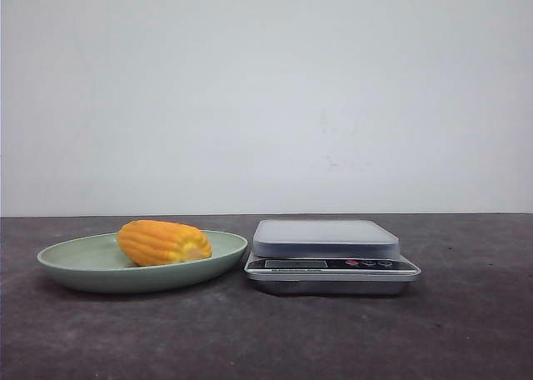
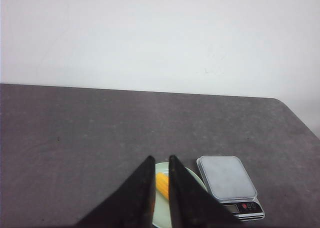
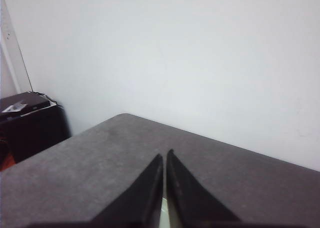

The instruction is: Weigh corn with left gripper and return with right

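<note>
The corn (image 1: 163, 242), a stubby orange-yellow cob, lies on its side in a pale green plate (image 1: 75, 263) at the left of the table. In the left wrist view the corn (image 2: 162, 184) shows through the slit between the black fingers, far below. My left gripper (image 2: 161, 159) is high above the table, its jaws almost together and empty. My right gripper (image 3: 164, 154) is shut and empty, also well above the table. Neither arm shows in the front view.
A silver kitchen scale (image 1: 326, 238) with a flat grey platform stands right of the plate, close to its rim; it also shows in the left wrist view (image 2: 227, 177). The table is dark grey, with a white wall behind. Dark furniture (image 3: 25, 118) stands beyond the table's edge.
</note>
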`<state>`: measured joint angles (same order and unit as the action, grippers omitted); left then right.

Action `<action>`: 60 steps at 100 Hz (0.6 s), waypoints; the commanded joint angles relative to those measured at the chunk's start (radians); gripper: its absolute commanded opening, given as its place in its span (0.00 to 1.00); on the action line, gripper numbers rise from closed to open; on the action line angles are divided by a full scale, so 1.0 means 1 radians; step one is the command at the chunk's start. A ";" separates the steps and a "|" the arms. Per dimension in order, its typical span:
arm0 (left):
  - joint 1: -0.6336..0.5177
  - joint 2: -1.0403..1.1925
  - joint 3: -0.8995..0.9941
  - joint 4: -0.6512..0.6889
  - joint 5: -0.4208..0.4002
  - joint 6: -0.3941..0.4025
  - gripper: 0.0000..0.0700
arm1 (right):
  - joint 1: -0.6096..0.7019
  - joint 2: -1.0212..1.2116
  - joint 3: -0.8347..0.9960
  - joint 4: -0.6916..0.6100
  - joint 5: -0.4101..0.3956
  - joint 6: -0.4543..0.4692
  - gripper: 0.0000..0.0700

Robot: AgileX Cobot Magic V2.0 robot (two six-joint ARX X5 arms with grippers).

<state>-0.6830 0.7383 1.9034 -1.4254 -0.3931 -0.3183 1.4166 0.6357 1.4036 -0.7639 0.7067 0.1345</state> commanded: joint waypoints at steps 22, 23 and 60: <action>-0.006 0.005 0.020 -0.056 0.001 -0.007 0.00 | 0.014 0.010 0.017 -0.190 0.076 0.025 0.01; -0.006 0.005 0.020 -0.056 0.001 -0.007 0.00 | 0.014 0.011 0.017 -0.192 0.080 0.025 0.01; -0.006 0.005 0.020 -0.056 0.001 -0.007 0.00 | -0.131 0.021 -0.073 -0.255 0.222 0.127 0.01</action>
<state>-0.6830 0.7383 1.9034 -1.4250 -0.3931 -0.3183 1.3567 0.6506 1.3552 -1.0126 0.9363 0.2039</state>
